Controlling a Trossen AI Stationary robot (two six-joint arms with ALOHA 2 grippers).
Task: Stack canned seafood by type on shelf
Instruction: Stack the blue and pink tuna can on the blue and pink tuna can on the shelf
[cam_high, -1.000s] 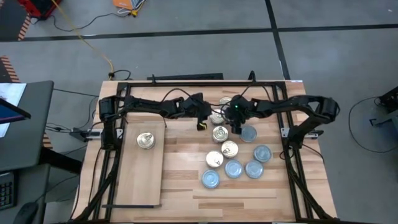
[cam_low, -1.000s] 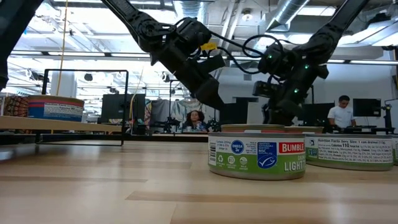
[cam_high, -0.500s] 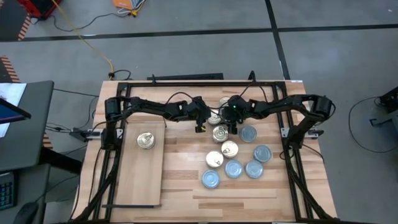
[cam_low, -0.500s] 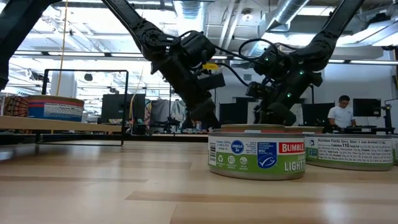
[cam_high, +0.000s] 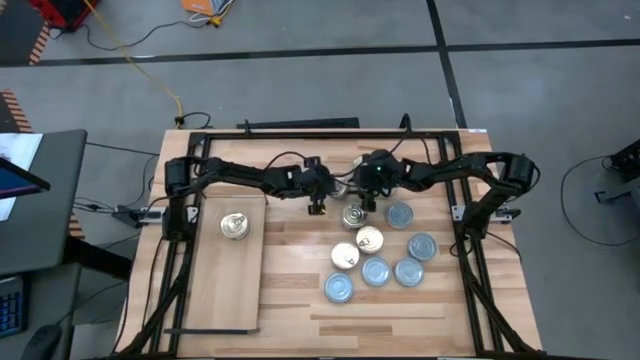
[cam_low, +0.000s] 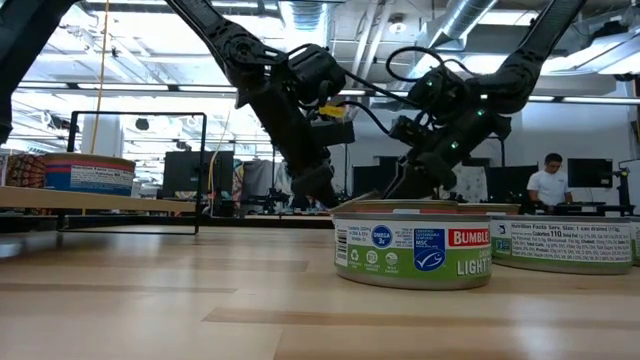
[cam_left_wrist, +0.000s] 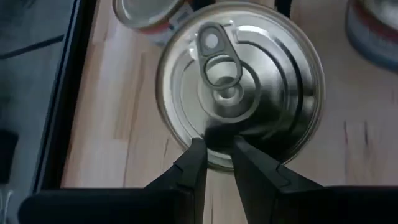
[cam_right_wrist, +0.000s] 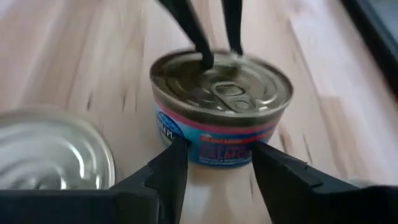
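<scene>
While the left gripper (cam_left_wrist: 214, 155), its fingers nearly together, touches the rim of a gold-topped tin (cam_left_wrist: 239, 84) lying well right of the shelf (cam_high: 228, 280), the right gripper (cam_right_wrist: 214, 155) straddles that tin's sides, fingers parted; one tin (cam_high: 234, 226) rests on the shelf

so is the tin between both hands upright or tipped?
Tipped. The tin is tilted, pull-tab lid turned toward the left hand, label band slanting. The left hand touches its lid; the right hand straddles it.

Five silver-blue tins (cam_high: 375, 271) and at least five gold-topped tins (cam_high: 369, 239) were counted (one gold at nine o'clock, on one shelf (cam_high: 225, 290)).
</scene>
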